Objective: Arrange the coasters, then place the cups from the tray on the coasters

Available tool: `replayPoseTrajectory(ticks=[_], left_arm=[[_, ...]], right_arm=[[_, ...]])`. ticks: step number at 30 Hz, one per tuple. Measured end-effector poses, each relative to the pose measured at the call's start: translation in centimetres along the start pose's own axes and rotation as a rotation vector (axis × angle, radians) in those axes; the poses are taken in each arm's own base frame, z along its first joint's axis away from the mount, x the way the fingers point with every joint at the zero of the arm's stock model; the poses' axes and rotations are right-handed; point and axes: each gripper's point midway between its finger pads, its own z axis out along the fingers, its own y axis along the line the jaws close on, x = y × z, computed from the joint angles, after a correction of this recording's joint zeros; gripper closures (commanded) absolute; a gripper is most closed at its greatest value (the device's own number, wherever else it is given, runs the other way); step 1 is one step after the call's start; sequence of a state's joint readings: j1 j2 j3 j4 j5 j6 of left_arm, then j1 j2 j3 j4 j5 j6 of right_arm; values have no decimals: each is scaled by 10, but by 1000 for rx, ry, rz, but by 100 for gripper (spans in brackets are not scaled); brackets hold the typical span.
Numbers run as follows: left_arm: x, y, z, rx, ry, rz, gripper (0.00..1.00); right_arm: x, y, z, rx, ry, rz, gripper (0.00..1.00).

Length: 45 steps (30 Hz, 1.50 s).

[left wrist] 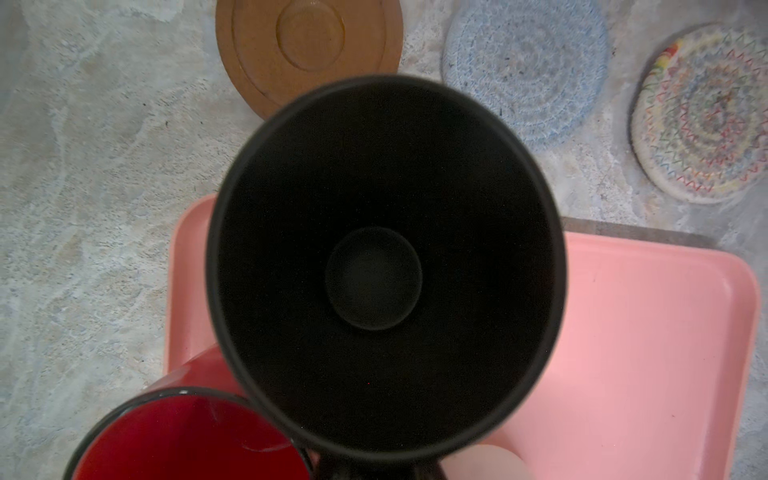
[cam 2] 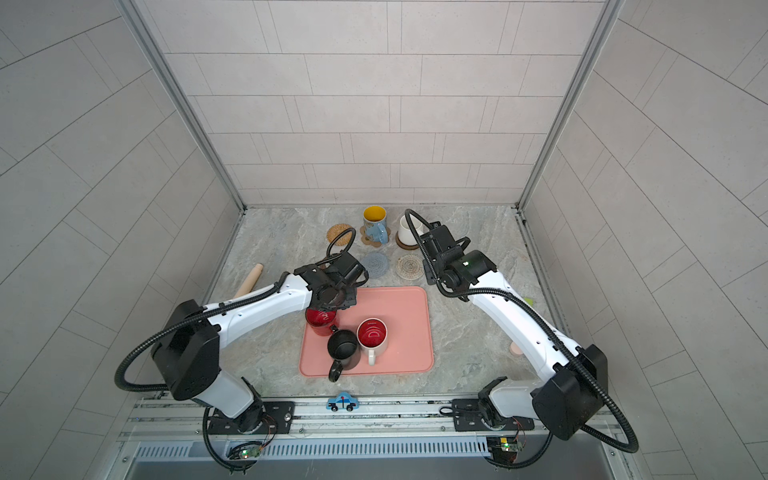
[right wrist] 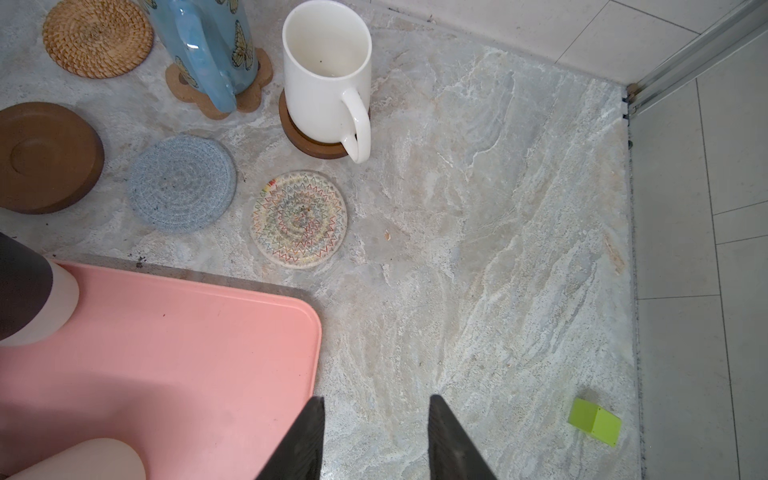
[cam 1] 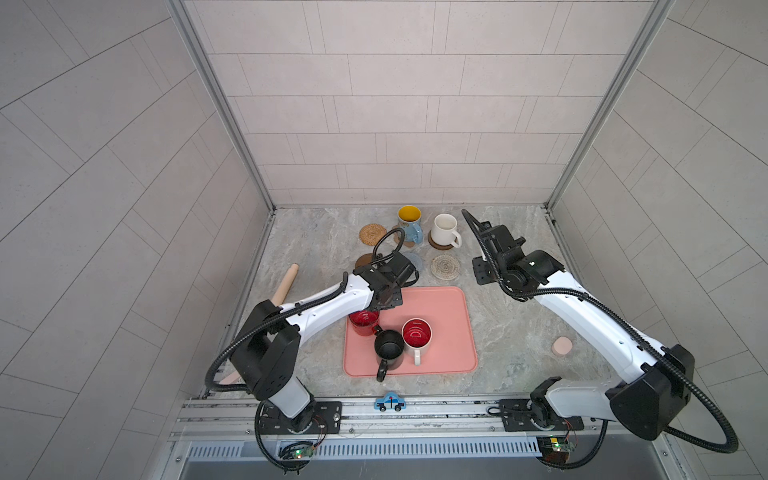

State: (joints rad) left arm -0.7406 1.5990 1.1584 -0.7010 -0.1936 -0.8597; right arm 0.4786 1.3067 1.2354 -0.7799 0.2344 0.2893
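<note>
My left gripper (cam 1: 388,297) is shut on a black cup (left wrist: 374,274), which hangs over the back left corner of the pink tray (cam 1: 451,316); its fingers are hidden. On the tray stand a red cup (cam 1: 363,324), a second black cup (cam 1: 388,347) and a white cup with red inside (cam 1: 416,336). The blue cup (cam 1: 409,222) stands on the paw coaster (right wrist: 183,89), the cream-white cup (cam 1: 444,228) on a dark wooden coaster (right wrist: 307,143). Rattan (right wrist: 97,37), brown wooden (left wrist: 307,45), grey-blue (right wrist: 183,183) and cream crochet (right wrist: 299,218) coasters lie bare. My right gripper (right wrist: 376,403) is open and holds nothing beside the tray's back right corner.
A wooden rolling pin (cam 1: 284,284) lies at the left wall. A small pink puck (cam 1: 562,346) sits right of the tray under the right arm. A green block (right wrist: 594,422) lies near the right wall. A blue toy car (cam 1: 390,402) stands on the front rail.
</note>
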Motion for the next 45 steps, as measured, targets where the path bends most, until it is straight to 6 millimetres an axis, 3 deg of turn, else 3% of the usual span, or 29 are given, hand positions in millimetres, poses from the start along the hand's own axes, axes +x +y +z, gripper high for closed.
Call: replayPoseTrajectory(ticks=[14,37,45], left_arm=[[-4,1,-1,-6,-15,22,92],[-46,-2,-12,5,-153,8,94],[-37,-8,-6,49,-112,-6,95]], right_arm=[[0,-1,0,3,2,1,56],[1,-1,0,4,3,1,56],[2,-2,0,5,9,1,56]])
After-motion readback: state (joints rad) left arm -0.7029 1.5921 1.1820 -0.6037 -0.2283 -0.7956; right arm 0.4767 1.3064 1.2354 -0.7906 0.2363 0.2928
